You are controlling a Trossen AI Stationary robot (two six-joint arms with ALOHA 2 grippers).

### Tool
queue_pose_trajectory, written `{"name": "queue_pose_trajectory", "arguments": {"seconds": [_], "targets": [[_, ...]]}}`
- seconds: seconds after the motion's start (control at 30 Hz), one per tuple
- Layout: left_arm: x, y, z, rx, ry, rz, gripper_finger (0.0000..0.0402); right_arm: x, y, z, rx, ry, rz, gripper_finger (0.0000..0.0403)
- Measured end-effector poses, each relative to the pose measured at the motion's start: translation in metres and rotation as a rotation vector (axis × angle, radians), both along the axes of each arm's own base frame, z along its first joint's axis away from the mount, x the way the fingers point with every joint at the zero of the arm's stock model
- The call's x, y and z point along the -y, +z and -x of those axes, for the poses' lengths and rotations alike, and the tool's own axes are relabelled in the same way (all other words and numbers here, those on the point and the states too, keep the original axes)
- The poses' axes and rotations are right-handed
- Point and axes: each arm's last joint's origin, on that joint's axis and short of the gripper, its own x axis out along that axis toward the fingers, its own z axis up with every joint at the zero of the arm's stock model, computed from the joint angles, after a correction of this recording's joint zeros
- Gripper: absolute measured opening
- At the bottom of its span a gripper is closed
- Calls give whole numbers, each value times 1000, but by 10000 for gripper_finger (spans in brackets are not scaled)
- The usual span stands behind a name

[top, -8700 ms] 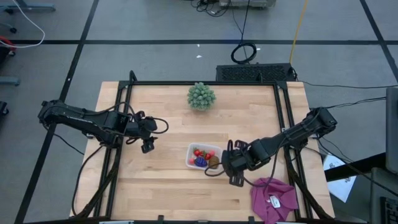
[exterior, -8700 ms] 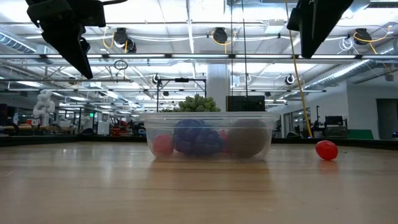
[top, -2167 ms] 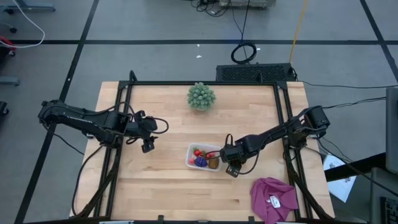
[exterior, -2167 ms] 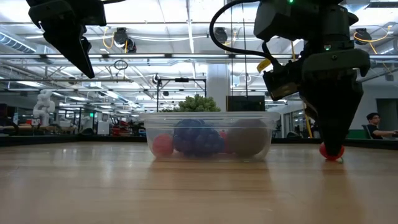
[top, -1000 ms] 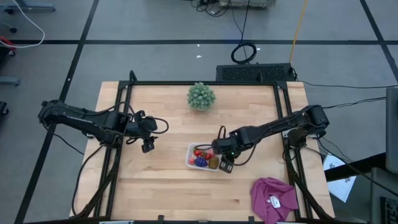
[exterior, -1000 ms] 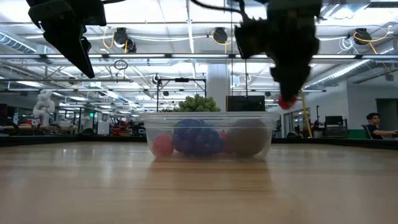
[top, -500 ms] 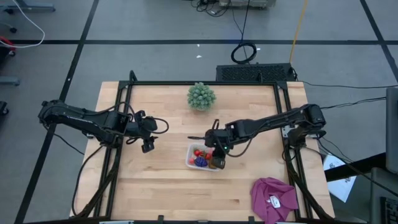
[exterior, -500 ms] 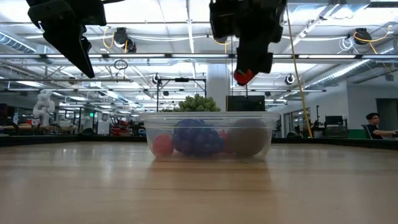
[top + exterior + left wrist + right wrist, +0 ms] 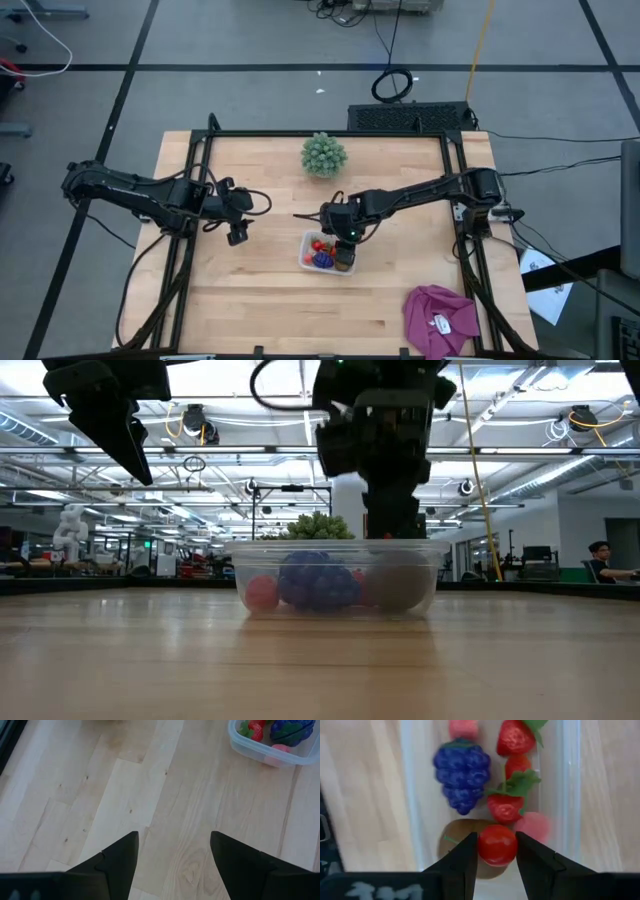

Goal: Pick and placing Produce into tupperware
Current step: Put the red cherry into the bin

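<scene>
The clear tupperware (image 9: pixel 312 240) stands mid-table. It holds a purple grape cluster (image 9: pixel 462 775), strawberries (image 9: pixel 514 737), pink pieces and a brown kiwi (image 9: pixel 454 839). My right gripper (image 9: pixel 497 851) hangs just above the tupperware's right end (image 9: pixel 392 520), over the kiwi, shut on a small round red piece (image 9: pixel 497 845). In the low view the gripper hides this piece. My left gripper (image 9: pixel 237 234) waits open above bare wood left of the tupperware (image 9: pixel 265 747), with nothing between its fingers (image 9: pixel 172 857). My right gripper pinches the red piece by its two opposite sides (image 9: pixel 481 846) between its two fingers. The fingers come from above, slanting down from the table's right. The piece is lifted clear, hanging over the kiwi inside the tupperware's rim.
A green spiky ball (image 9: pixel 324 155) sits near the table's far edge. A magenta cloth (image 9: pixel 440 320) lies at the near right corner. Bare wood lies to the left of and in front of the tupperware.
My right gripper has carried the red piece toward the table's left, from beside the tupperware's right end to over it. It has rolled and sunk a little toward the rim, still shut on the piece.
</scene>
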Motion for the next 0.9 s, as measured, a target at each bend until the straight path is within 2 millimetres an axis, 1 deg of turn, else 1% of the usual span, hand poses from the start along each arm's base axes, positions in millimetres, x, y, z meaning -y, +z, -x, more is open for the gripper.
{"name": "queue_pose_trajectory", "arguments": {"seconds": [0.1,0.23,0.7,0.9], "targets": [[0,0,0,0,0,0,253,2,-9,-2,-25,0,3,112],[0,0,0,0,0,0,253,2,-13,-3,-30,14,4,112],[0,0,0,0,-1,0,253,2,-12,-6,19,52,15,112],[0,0,0,0,-1,0,253,2,-10,-12,85,64,17,112]]}}
